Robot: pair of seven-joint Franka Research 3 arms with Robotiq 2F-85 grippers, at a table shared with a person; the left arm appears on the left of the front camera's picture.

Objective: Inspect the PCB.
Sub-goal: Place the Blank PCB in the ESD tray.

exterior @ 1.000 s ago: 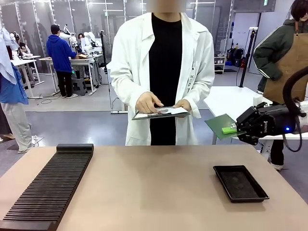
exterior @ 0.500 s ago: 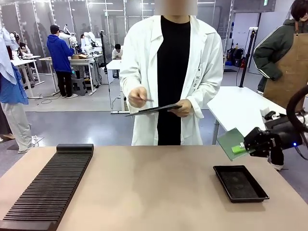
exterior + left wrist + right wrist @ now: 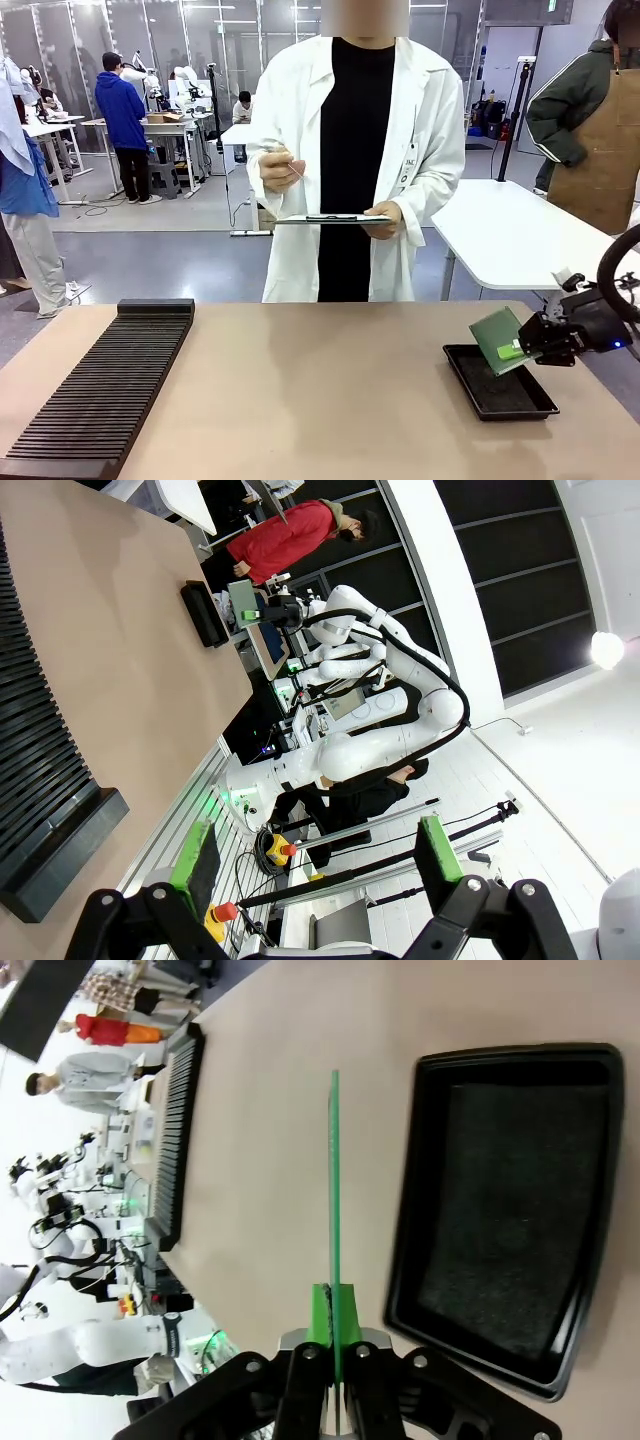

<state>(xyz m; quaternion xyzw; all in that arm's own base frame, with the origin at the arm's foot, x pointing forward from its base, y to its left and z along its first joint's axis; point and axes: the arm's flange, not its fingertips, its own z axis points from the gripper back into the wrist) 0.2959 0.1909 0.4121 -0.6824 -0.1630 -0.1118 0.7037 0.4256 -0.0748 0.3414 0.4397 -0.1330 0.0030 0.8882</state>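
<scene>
The right gripper (image 3: 520,350) is clamped on one edge of the PCB (image 3: 497,339), holding the green board tilted in the air just above the near-left part of the black tray (image 3: 500,392) at the right end of the desk (image 3: 320,400). In the right wrist view the board (image 3: 333,1210) appears edge-on as a thin green line rising from between the green pads (image 3: 322,1312), so its dotted face cannot be read there; the tray (image 3: 500,1210) lies close beside it, its far rim inside the picture's edge. The right arm itself runs out of the front view's right side. The left gripper (image 3: 315,860) stands open and empty, its two green pads well apart, raised off the desk's left end near the black slotted rack (image 3: 105,385). A wide bare stretch of desk lies between rack and tray. Across the desk, a person in a white coat holds a clipboard (image 3: 335,218) level in one hand (image 3: 385,218) and a pen in the other hand (image 3: 280,170).
</scene>
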